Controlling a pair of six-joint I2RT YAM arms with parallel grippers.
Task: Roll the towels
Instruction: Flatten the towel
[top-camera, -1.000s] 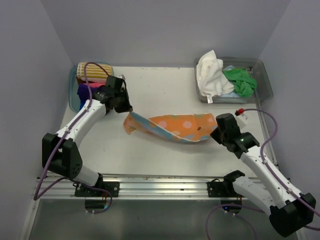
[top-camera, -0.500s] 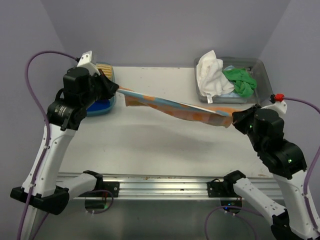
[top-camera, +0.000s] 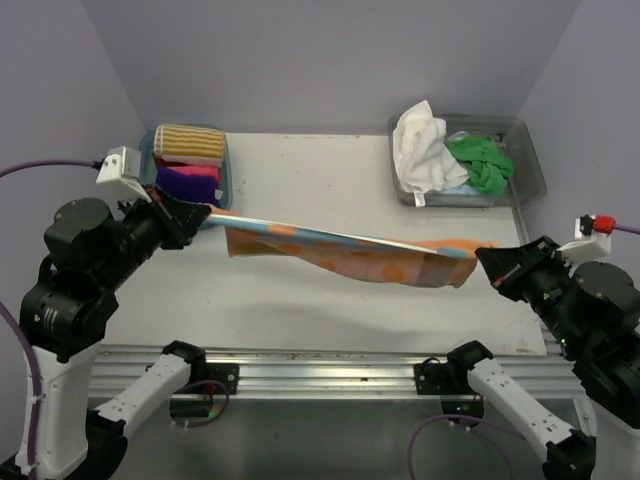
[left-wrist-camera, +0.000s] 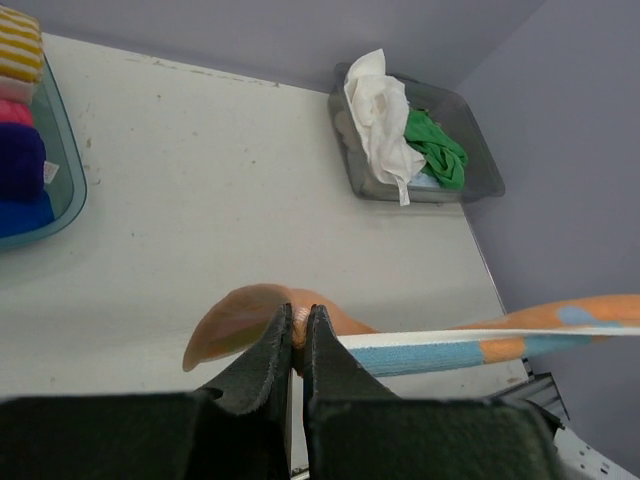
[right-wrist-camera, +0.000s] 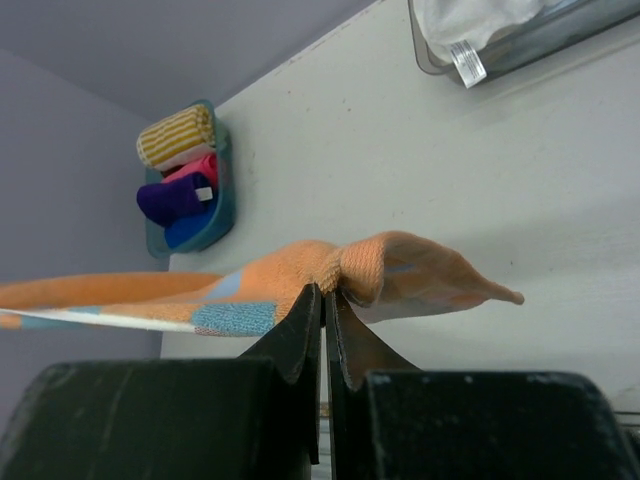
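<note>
An orange towel (top-camera: 350, 250) with pale dots and a blue edge hangs stretched in the air above the table, between my two grippers. My left gripper (top-camera: 203, 212) is shut on its left corner; in the left wrist view the cloth (left-wrist-camera: 235, 318) bunches between the jaws (left-wrist-camera: 297, 328). My right gripper (top-camera: 483, 256) is shut on the right corner, and the right wrist view shows a fold of towel (right-wrist-camera: 410, 265) pinched at the tips (right-wrist-camera: 325, 295). The towel sags slightly in the middle.
A teal tub (top-camera: 146, 185) at the back left holds rolled towels: a yellow-striped one (top-camera: 188, 142), a pink one (top-camera: 195, 172) and a purple one (top-camera: 172, 186). A clear tub (top-camera: 528, 165) at the back right holds a crumpled white towel (top-camera: 420, 145) and a green towel (top-camera: 482, 162).
Both arms have risen and drawn apart, lifting the orange towel off the table and pulling it from a slack heap into a long taut strip.
</note>
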